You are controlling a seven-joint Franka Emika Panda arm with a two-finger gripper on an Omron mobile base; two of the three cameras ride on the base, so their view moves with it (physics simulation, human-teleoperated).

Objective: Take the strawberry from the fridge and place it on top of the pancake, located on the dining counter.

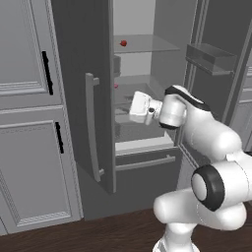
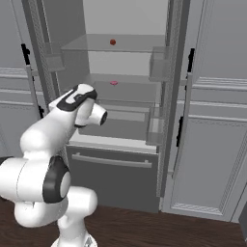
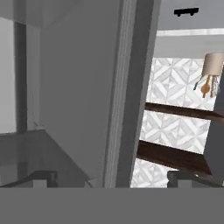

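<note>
Two dark finger tips (image 3: 43, 177) rise at the bottom of the hand view, set wide apart with nothing between them, one low on the left and the other low on the right. The gripper (image 1: 132, 109) is at the front of the open fridge (image 1: 147, 74), level with the middle shelf, the white wrist bent leftward just behind it. Beyond the tips lies the grey edge of an open fridge door, and past it a white patterned wall with dark wooden shelves (image 3: 175, 111). The strawberry (image 1: 123, 43) sits untouched on the upper glass shelf, well above the gripper; the right base view shows it at mid-shelf (image 2: 113, 42). One shelf lower lies a flatter pale pink piece (image 2: 114, 83). Light grey cabinets (image 1: 29, 123) flank the fridge.
</note>
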